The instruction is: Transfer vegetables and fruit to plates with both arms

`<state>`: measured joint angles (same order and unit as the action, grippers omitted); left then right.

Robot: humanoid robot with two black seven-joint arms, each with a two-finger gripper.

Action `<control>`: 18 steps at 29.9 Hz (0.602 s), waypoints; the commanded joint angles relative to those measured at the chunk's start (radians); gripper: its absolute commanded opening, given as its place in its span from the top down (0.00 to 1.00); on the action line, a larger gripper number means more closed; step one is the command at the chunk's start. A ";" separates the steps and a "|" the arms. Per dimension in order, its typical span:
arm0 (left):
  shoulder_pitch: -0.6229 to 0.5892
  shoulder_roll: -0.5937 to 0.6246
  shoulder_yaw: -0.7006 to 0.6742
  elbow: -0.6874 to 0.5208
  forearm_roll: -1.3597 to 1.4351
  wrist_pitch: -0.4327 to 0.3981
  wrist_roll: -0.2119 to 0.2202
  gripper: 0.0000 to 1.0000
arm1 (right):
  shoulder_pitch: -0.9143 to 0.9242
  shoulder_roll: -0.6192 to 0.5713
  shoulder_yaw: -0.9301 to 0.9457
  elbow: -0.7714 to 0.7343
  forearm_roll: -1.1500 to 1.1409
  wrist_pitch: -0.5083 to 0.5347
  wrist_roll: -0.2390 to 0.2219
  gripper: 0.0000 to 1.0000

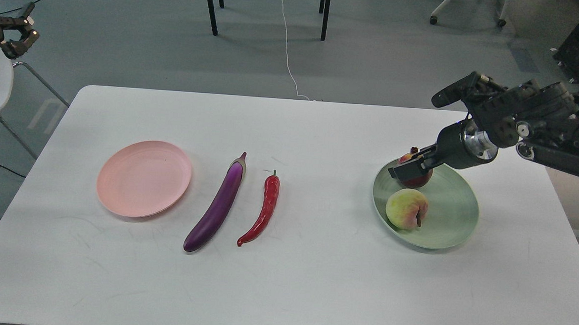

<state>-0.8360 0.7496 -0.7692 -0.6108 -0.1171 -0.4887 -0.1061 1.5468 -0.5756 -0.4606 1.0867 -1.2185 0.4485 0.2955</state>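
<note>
Both fruits sit on the pale green ringed plate (458, 211) near the table's right edge, the right gripper (408, 169) apparently closed around the dark-red pomegranate (417, 179) beside the yellow-green peach (406, 208); next, release, while the purple eggplant (216, 209) and red chili (264, 211) await the pink plate (144, 177).

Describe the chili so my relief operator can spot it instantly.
On the white table, look between the pink plate and the green plate. Two long vegetables lie side by side there. The chili is the right one: red, curved, shorter than the purple eggplant.
</note>
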 commanded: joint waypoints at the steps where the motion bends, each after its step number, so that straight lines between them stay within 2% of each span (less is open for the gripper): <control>1: 0.000 0.051 0.048 -0.094 0.091 0.000 -0.004 0.01 | -0.066 -0.003 0.192 -0.131 0.134 0.004 0.001 0.03; 9: -0.002 0.237 0.166 -0.525 0.489 0.000 -0.003 0.01 | -0.197 0.048 0.465 -0.428 0.459 0.004 0.011 0.02; 13: -0.032 0.229 0.165 -0.662 0.799 0.000 -0.003 0.02 | -0.252 0.056 0.581 -0.525 0.588 0.004 0.013 0.01; 18: -0.049 0.206 0.171 -0.861 1.242 0.000 0.002 0.02 | -0.332 0.056 0.720 -0.577 0.819 0.006 0.011 0.01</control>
<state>-0.8837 0.9735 -0.6042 -1.3641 0.8694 -0.4891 -0.1066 1.2600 -0.5201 0.1799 0.5353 -0.5439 0.4515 0.3072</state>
